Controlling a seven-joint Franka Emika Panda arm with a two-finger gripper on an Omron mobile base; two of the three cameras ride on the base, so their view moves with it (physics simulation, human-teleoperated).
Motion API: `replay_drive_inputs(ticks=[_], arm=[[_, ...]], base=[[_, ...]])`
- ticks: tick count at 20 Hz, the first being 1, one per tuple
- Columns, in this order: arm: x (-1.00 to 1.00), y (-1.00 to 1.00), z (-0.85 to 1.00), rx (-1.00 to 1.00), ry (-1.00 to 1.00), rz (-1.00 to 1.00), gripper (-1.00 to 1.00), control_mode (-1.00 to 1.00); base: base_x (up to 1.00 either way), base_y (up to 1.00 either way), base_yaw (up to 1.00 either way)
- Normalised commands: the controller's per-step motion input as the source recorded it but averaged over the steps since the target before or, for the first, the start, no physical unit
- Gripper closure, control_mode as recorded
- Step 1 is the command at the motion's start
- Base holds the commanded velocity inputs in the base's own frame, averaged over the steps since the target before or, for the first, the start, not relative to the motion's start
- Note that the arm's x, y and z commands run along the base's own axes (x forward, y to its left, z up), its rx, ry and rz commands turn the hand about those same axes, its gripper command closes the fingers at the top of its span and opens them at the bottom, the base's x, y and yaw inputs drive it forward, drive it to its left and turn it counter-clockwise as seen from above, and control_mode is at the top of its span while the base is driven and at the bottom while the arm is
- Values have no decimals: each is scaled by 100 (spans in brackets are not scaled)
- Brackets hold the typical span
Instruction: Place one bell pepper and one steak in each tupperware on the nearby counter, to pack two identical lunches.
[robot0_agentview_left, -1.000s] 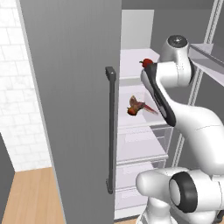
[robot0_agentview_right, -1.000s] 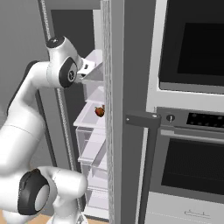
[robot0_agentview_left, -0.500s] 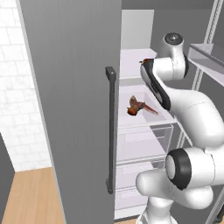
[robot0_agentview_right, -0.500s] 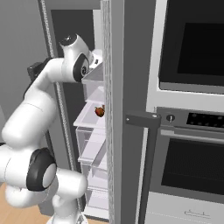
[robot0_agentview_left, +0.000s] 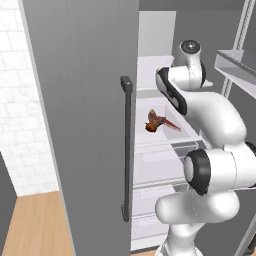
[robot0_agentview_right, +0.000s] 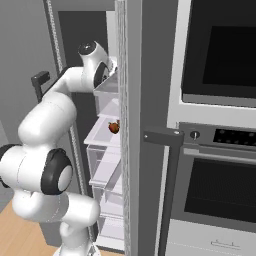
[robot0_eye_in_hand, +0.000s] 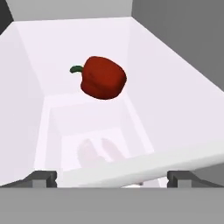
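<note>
One glossy red bell pepper with a green stem (robot0_eye_in_hand: 103, 77) lies on the white fridge shelf (robot0_eye_in_hand: 144, 109), upper centre of the hand view, ahead of the gripper (robot0_eye_in_hand: 112, 178). Its dark fingertips stand wide apart and empty, apparently lined up to reach in for it.

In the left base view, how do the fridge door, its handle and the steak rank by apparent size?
1. fridge door
2. handle
3. steak, though it lies deeper inside, so it may look smaller than it is.
</note>
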Motion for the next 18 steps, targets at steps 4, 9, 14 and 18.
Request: replay_drive_inputs(ticks=[4,9,14,18], arm=[[57,-10,0,6,2,-1,-100,-100],[55,-9,0,5,1,-3,-100,-100],[54,-7,0,1,0,-2,-100,-100],[48,-8,-1,0,0,-3,-100,-100]], base=[[0,0,0],[0,0,0],[0,0,0],[0,0,0]])
